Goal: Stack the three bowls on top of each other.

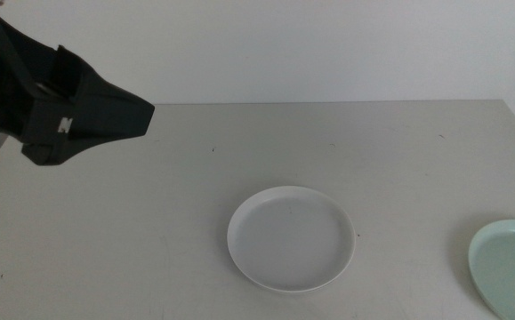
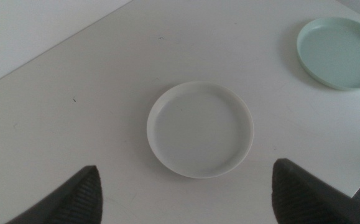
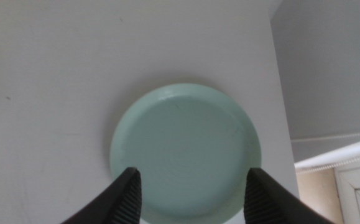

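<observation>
Centrally on bench [image 1: 150, 222]: white bowl [image 1: 292, 237], empty. Well apart, toward right bench edge: mint bowl [image 1: 510, 267]. High up, left of white bowl: left pincer [image 2: 186, 193], jaws wide. Over mint bowl: right pincer [image 3: 192, 196], jaws part open, holding nothing.

White bowl [image 1: 292, 238], smooth, plastic-looking, faint satin sheen, mint green bowl [image 3: 186, 152], smooth, matt pastel finish, table [image 1: 150, 222], pale, matt, smooth surface with small dark specks, left gripper [image 2: 189, 190] jaws, dark, finely textured matt pads.
</observation>
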`<action>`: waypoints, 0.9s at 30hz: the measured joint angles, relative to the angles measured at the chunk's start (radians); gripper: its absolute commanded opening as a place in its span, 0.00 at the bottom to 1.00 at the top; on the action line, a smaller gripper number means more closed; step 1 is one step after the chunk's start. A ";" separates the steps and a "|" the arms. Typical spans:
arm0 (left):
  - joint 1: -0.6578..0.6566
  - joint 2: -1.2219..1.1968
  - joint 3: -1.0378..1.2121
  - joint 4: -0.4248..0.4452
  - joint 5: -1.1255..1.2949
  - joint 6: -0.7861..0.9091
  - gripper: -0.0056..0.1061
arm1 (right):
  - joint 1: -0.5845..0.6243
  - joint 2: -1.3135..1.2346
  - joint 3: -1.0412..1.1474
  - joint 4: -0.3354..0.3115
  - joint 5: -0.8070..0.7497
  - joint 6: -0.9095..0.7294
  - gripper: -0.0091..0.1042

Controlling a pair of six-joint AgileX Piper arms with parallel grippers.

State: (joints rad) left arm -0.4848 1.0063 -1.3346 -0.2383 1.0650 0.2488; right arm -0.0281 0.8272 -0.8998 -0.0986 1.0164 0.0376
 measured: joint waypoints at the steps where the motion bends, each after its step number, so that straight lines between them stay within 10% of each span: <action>1: 0.000 0.000 0.000 0.000 0.000 0.000 0.99 | 0.000 0.019 -0.001 -0.009 0.003 0.000 0.46; 27: 0.000 0.000 0.000 0.000 0.000 0.000 0.99 | -0.378 0.484 -0.003 0.077 -0.078 -0.134 0.46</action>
State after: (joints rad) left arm -0.4848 1.0063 -1.3346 -0.2383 1.0650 0.2488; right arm -0.4065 1.3112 -0.9023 -0.0220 0.9379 -0.0965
